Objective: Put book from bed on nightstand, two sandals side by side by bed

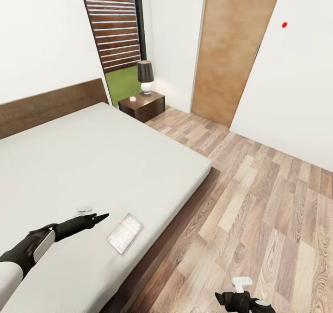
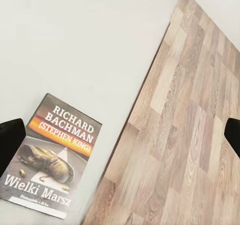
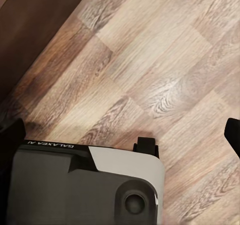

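Thin paperback book (image 1: 125, 232) (image 2: 50, 157), dark cover, orange band, white "Richard Bachman" lettering: flat, face up, near the edge of the low grey-white bed (image 1: 92, 165). Dark brown nightstand (image 1: 142, 105) with black-shaded lamp, beside the headboard.

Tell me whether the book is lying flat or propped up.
Flat: the book lies cover-up on the bed near its edge, beside the open left pincer.

The bed (image 1: 92, 165) has a plain grey-white mattress and a dark brown frame. The book (image 2: 50, 155) has a dark cover, an orange band and white lettering. The floor (image 1: 268, 202) shows mixed brown wood-grain planks. The lamp (image 1: 145, 77) has a black shade and a white base.
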You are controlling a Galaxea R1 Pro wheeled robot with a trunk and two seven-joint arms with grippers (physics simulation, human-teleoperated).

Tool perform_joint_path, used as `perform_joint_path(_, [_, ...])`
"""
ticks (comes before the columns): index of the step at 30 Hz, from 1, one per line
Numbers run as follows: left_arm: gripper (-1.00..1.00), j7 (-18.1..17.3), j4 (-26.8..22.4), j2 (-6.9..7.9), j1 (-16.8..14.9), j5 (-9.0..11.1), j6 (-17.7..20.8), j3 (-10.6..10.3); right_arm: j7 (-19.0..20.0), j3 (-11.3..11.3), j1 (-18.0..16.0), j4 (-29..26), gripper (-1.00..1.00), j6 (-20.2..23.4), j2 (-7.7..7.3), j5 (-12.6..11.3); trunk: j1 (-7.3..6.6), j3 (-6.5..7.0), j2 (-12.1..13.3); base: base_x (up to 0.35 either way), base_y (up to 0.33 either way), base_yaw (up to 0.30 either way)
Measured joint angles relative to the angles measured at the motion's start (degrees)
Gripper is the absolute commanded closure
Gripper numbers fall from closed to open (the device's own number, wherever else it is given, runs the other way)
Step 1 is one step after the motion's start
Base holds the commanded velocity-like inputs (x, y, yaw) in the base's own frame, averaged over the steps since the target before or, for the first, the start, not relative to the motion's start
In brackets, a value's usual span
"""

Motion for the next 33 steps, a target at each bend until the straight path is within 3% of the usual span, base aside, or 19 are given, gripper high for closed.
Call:
perform_joint_path(12, [-1.00,-0.52,-4.73,0.05,0.16,0.23,-3.58,0.12,0.00,-0.01,0.00,0.00,-1.00,0.00,-0.02,0.00,0.00,-1.12,0.00,0.000,0.000,0.000])
perform_joint_path(27, [-1.00,-2.55,-5.06,0.05,0.19,0.47,-4.92,2.22,0.00,-0.02,0.00,0.00,-1.00,0.00,-0.02,0.00,0.00,-2.53,0.00,0.000,0.000,0.000])
perform_joint_path(33, [-1.00,-4.96,-4.94,0.05,0.19,0.45,-4.89,2.78,0.00,0.01,0.00,0.00,-1.00,0.00,0.04,0.00,0.00,-3.09,0.00,0.000,0.000,0.000])
